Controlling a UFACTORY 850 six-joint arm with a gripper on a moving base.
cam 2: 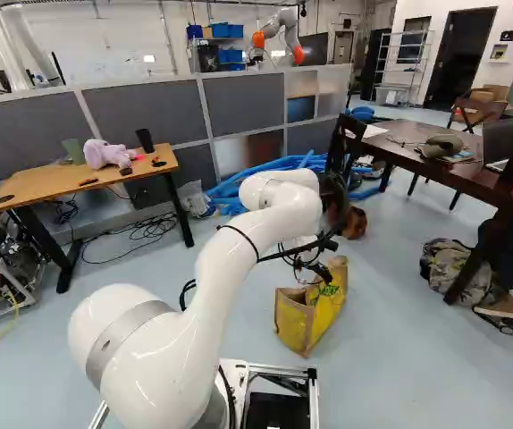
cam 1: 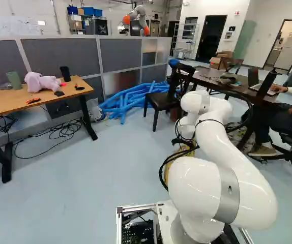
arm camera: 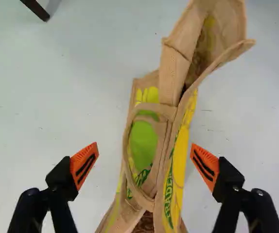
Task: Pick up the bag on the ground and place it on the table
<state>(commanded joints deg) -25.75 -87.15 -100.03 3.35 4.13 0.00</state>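
In the right base view my gripper [cam 2: 306, 263] hangs just above the yellow and tan bag [cam 2: 321, 311], which stands on the floor. The wrist view shows the gripper [arm camera: 144, 164] open, with one orange-padded finger on each side of the bag [arm camera: 179, 153] and a gap to it on both sides. A tan handle loop [arm camera: 127, 150] lies over the bag's side between the fingers. The arm hides most of the bag in the left base view. A light wooden table [cam 1: 44, 97] is at the left, and a dark table [cam 2: 422, 159] stands at the right.
On the wooden table are a pink plush toy [cam 1: 41, 82] and a black cup [cam 1: 65, 73]. Blue tubes [cam 1: 125, 101] lie by a dark chair [cam 1: 161, 99]. A backpack [cam 2: 458, 268] and a seated person are by the dark table. Another robot [cam 2: 279, 37] stands beyond the partition.
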